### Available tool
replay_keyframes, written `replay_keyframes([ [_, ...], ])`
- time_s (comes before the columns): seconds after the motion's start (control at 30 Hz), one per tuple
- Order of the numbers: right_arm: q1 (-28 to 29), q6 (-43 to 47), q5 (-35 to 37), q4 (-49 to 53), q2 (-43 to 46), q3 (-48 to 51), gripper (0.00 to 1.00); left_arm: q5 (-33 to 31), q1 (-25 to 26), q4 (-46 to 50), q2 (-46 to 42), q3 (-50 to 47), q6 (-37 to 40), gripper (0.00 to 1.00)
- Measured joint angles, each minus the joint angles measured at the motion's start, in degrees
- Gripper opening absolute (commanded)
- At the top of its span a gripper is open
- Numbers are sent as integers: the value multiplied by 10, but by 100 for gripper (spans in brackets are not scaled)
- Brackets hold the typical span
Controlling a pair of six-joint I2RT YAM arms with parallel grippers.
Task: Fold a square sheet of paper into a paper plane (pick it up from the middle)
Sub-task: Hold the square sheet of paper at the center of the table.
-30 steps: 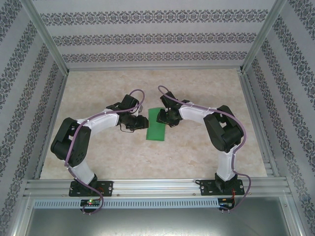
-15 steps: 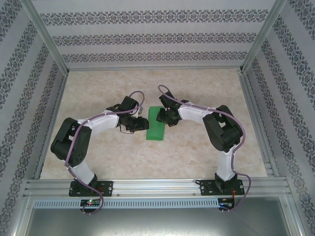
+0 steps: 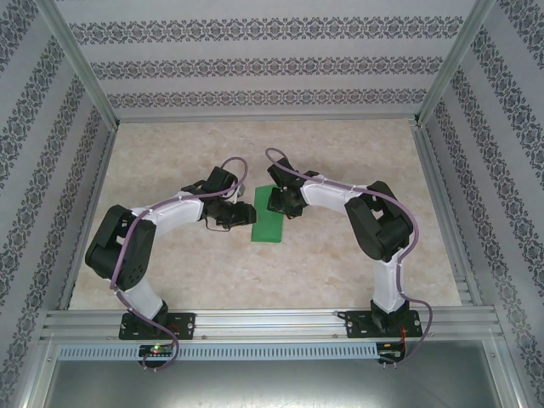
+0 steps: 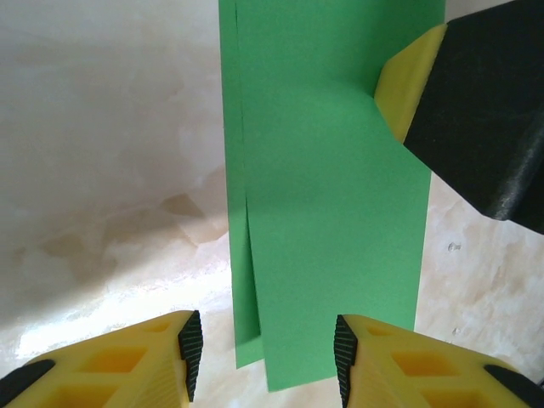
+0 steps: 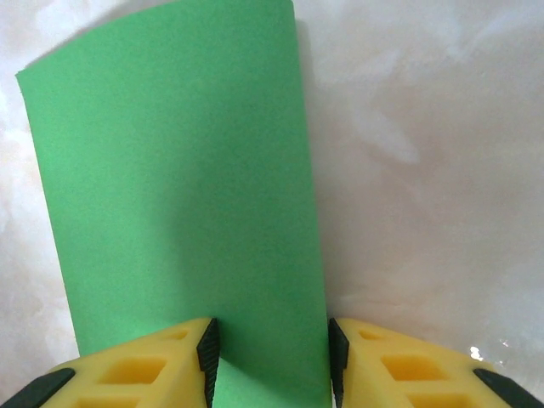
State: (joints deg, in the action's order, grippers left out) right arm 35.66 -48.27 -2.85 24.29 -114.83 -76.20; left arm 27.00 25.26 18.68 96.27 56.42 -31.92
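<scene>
The square sheet of paper lies on the table folded in half into a long bright-green rectangle, not a pointed dart. In the left wrist view the paper shows two layers, slightly offset along their left edge. My left gripper sits at the strip's left side, open, with the strip's near end between its jaws. At the strip's far end is my right gripper, open and low over the paper, its jaws astride the right part. One of its fingertips touches the paper.
The tabletop is pale marble-patterned, fenced by aluminium rails and patterned walls. Both arms bend inward toward the centre, their purple cables looping above the wrists. Open tabletop lies behind and in front of the paper.
My right gripper has slid a little to the left over the paper's far end. The left gripper has edged slightly to the left. The paper has shifted slightly to the left.
</scene>
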Motion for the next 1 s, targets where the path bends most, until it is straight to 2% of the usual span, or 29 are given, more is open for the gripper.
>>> replay_keyframes([
  [0.6, -1, -16, -7, -22, 7, 15, 42, 13, 5, -29, 38, 3, -2, 48],
  [1.0, -13, -28, -36, -72, 29, 56, 42, -1, 24, -28, 82, 45, -2, 48],
])
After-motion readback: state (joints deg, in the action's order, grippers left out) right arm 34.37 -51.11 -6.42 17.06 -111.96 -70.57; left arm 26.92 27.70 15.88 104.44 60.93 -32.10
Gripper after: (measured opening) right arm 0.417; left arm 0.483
